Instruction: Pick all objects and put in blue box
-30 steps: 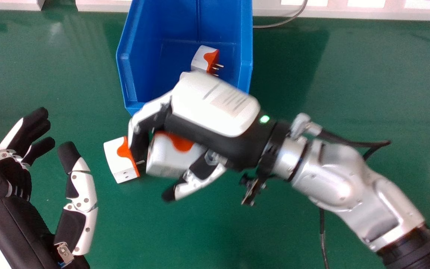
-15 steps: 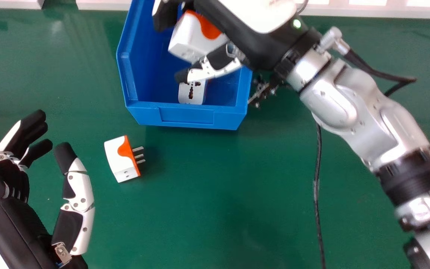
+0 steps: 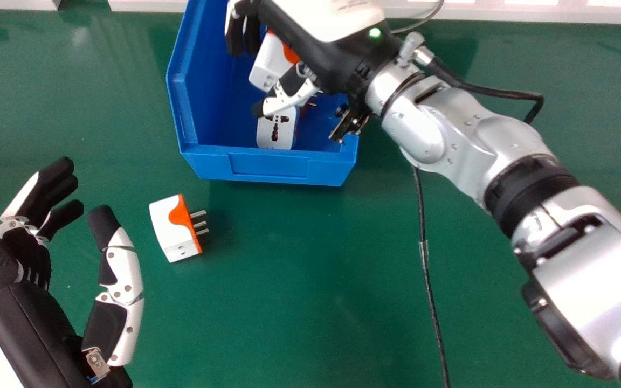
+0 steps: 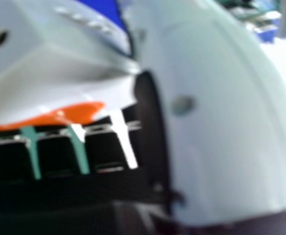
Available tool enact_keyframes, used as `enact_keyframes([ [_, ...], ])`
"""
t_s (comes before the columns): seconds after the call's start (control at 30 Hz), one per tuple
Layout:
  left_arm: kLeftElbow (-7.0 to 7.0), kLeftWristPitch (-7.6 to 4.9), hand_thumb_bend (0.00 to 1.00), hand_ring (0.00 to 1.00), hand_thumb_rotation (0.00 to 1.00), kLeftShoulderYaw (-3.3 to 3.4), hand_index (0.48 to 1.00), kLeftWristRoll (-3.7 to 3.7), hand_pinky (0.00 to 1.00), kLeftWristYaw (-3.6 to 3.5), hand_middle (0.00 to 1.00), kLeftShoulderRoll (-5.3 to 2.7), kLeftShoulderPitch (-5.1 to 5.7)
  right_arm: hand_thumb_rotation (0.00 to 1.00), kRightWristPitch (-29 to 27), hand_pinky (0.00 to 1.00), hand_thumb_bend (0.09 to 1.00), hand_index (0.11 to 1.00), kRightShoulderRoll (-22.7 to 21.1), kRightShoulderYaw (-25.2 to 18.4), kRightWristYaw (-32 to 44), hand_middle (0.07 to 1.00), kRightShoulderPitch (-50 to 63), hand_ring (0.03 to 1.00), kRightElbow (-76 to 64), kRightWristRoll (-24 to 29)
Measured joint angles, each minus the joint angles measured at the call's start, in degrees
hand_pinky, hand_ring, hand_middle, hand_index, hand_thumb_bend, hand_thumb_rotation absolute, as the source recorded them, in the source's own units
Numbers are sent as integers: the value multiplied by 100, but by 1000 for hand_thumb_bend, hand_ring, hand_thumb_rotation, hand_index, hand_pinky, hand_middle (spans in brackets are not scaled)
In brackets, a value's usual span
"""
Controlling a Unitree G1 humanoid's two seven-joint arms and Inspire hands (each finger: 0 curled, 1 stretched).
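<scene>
Across the green worktop (image 3: 299, 285), I have the blue box (image 3: 267, 166) just short of twelve o'clock. My right hand (image 3: 316, 59) is over it, fingers (image 3: 233, 35) curled and pinching the held adapter (image 3: 267, 64) against the thumb (image 3: 289, 98). My left hand (image 3: 30, 318) is idle between eight and nine o'clock, fingers spread. One boxed adapter (image 3: 266, 134) lies inside at the box's six o'clock; another is partly hidden by my hand. The loose adapter (image 3: 170, 229) is on the worktop, also between eight and nine. I'd call it past halfway: two in, one needing release, one left to fetch.
</scene>
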Motion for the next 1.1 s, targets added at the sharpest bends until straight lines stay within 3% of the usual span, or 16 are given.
enact_keyframes([
  [0.1,50,0,270,720,0,-37,719,-16,676,-86,717,7,-2,0,132,327,497,510,38,174,-146,507,-55,427,152,-93],
  [0.57,134,-21,297,722,0,-184,719,-27,683,-220,722,55,6,0,300,333,496,512,54,423,-360,528,-95,432,318,-181],
  [0.63,138,-22,293,722,0,-188,721,-35,684,-226,722,57,7,87,425,461,511,501,54,449,-340,692,-135,610,328,-187],
  [0.67,139,-23,292,723,0,-189,722,-38,684,-228,723,57,7,56,563,531,685,642,54,479,-264,795,-182,708,332,-202],
  [0.7,139,-24,292,724,0,-189,721,-38,684,-229,723,57,8,100,716,599,802,759,51,528,-199,896,-229,817,334,-238],
  [0.77,140,-25,292,724,0,-190,722,-38,683,-232,724,57,10,161,1001,687,894,871,49,652,-138,966,-308,929,333,-332],
  [0.87,141,-41,298,722,0,-194,721,-40,680,-232,722,58,12,244,1151,812,939,960,44,720,-134,997,-325,993,296,-381],
  [0.97,141,-92,296,725,0,-201,722,-48,687,-234,722,59,16,298,1156,943,962,995,8,692,-137,1000,-292,1000,62,-355],
  [1.1,136,-107,295,724,0,-221,721,-48,687,-236,721,67,74,327,1145,997,991,1000,-169,434,-102,1000,62,1000,-901,-91],
])
